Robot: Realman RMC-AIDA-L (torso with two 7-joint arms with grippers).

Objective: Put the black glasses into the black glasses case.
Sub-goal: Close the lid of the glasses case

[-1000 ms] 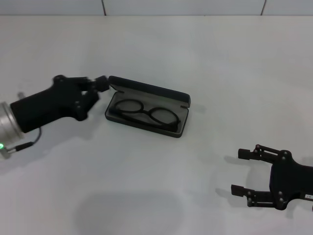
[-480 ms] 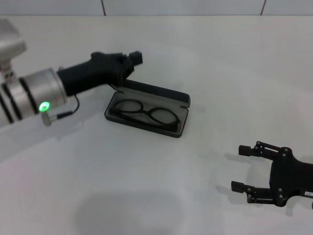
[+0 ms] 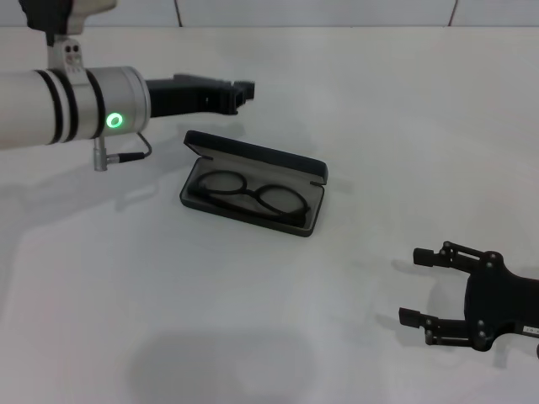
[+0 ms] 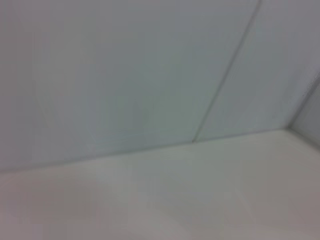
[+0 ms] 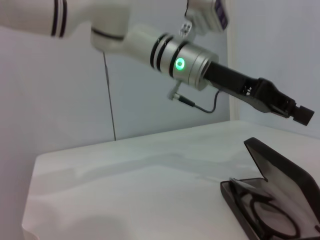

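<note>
Nearest the robot, the right gripper (image 3: pixel 421 287) rests low over the white table (image 3: pixel 253 320) at the near right, its two black fingers (image 3: pixel 429 258) spread apart with nothing between them, well apart from the task's things.

Farther out, toward the middle of the table, lies the black glasses case (image 3: pixel 253 183), open, its lid (image 3: pixel 257 153) tipped up along the far edge. The black glasses (image 3: pixel 253 195) lie inside the grey-lined lower shell, lenses side by side along the length of the case. In the right wrist view the case (image 5: pixel 272 200) shows at the picture's lower right with its lid raised and the glasses (image 5: pixel 265 212) resting in the tray.

Beyond the case, the left gripper (image 3: pixel 240 91) hangs above the table just past the lid's far left end, clear of it, on a silver forearm with a green light (image 3: pixel 113 120). Whether its fingers are apart or together cannot be told. The left wrist view shows only pale wall (image 4: pixel 125 75) and table surface.
</note>
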